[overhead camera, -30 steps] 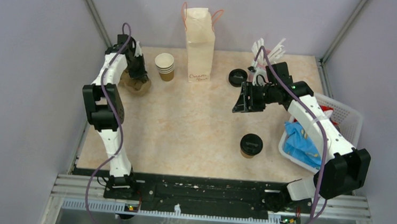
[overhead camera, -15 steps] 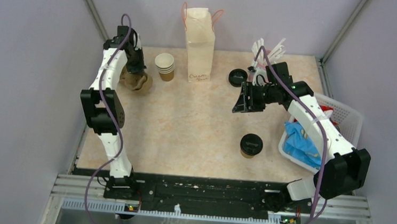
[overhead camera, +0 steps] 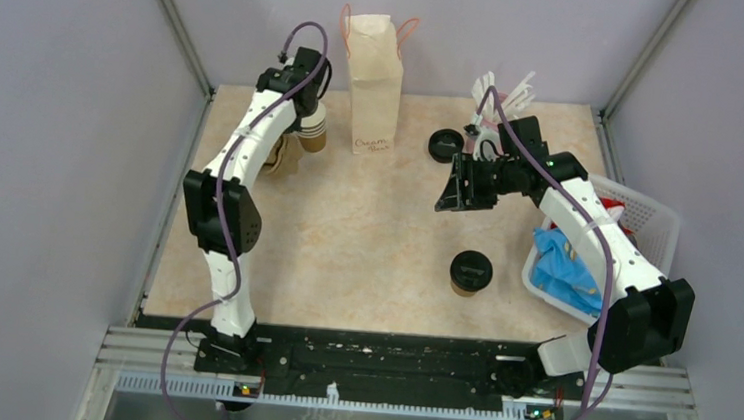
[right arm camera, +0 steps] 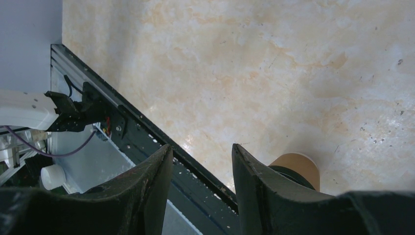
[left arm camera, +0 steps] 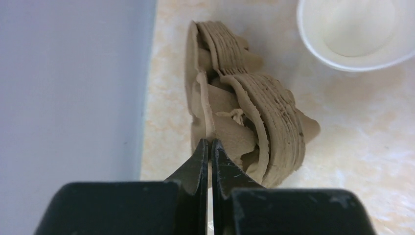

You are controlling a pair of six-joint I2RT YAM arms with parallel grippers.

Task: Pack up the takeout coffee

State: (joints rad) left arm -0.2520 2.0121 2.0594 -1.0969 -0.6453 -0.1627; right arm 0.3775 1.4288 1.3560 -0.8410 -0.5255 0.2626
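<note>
Beige marbled counter (overhead camera: pixel 366 230), purple walls (overhead camera: pixel 52 145). Takeout coffee (overhead camera: pixel 470 272) upright at counter's 4 o'clock, lid on, untouched. Right tool (right arm camera: pixel 200 156) hovers toward cup's 12 o'clock, jaws partly apart, empty. Left tool (left arm camera: pixel 210 143) at counter's 10 o'clock, tips pressed together against brown cardboard pile (left arm camera: pixel 244 117); white-rimmed cup stack (left arm camera: pixel 355 29) beside.

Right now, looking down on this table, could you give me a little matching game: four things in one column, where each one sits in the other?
Things
1. takeout coffee
2. paper bag
3. white basket
4. brown cardboard sleeves

Places
A. upright at the back, in the middle
B. right edge, blue wrappers inside
C. back left, one flap pinched in the left jaws
D. near the front, right of centre, lid on

Pairs: 1-D, 2-A, 3-B, 4-C
</note>
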